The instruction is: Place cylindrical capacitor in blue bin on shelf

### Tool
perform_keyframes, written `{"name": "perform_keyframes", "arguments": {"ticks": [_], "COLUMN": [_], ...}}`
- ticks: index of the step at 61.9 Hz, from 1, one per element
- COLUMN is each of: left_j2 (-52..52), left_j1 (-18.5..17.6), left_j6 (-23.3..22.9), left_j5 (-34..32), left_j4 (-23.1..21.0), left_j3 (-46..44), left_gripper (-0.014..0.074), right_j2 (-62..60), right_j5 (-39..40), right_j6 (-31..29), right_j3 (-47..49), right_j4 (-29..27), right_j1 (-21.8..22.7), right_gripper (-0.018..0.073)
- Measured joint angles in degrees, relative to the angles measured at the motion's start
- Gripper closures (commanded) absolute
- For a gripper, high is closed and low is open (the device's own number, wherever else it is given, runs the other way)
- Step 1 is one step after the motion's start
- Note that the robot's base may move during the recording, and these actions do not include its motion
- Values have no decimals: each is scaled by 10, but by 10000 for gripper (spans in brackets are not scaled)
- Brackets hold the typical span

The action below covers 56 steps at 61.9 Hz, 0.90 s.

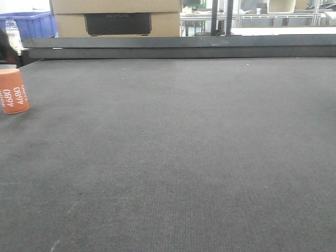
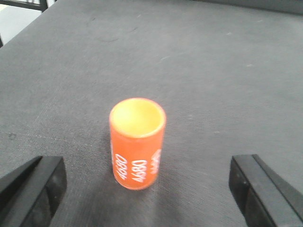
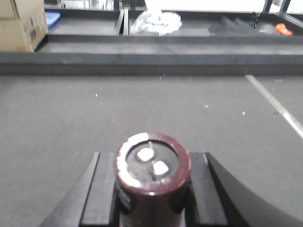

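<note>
My right gripper (image 3: 152, 198) is shut on a dark maroon cylindrical capacitor (image 3: 152, 163) with two silver terminals on its top. It is held upright between the black fingers (image 3: 99, 194) above the dark grey matted table (image 3: 142, 104). An orange cylinder printed "4680" (image 2: 137, 146) stands upright on the mat, also at the far left of the front view as the orange cylinder (image 1: 12, 90). My left gripper (image 2: 146, 189) is open, its fingers wide on either side of the orange cylinder and not touching it. A blue bin (image 1: 30, 23) sits far back left. The shelf is not clearly in view.
A raised dark rail (image 1: 178, 46) borders the table's far edge. Cardboard boxes (image 1: 118, 16) stand behind it, and another box (image 3: 21, 23) shows at the right wrist view's top left. A clear bottle (image 1: 12, 35) stands by the blue bin. A crumpled plastic bag (image 3: 156, 21) lies beyond the rail.
</note>
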<state>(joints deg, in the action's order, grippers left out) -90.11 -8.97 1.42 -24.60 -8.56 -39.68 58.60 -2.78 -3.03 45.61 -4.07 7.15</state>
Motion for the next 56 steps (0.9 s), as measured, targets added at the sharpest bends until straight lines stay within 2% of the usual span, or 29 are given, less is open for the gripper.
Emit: {"name": "perform_keyframes", "arguments": {"ticks": [13,18,56], "left_j2": [-95,-122,-266], "left_j1": [0,0,0], "left_j6": [0,0,0], "left_j5": [-141,-169,-182], "left_j4": [-4,-9,-41], "left_j3": [-1,-8,-133], "left_gripper": [-5,-5,-5], "right_j2": [-7,-7,-7], "right_j5": [-8,-8,-8], "right_j6": [0,0,0], "right_j3": [0,0,0], "right_j4": [0,0,0], "right_j1": [0,0,0], "right_gripper": [721,721,721]}}
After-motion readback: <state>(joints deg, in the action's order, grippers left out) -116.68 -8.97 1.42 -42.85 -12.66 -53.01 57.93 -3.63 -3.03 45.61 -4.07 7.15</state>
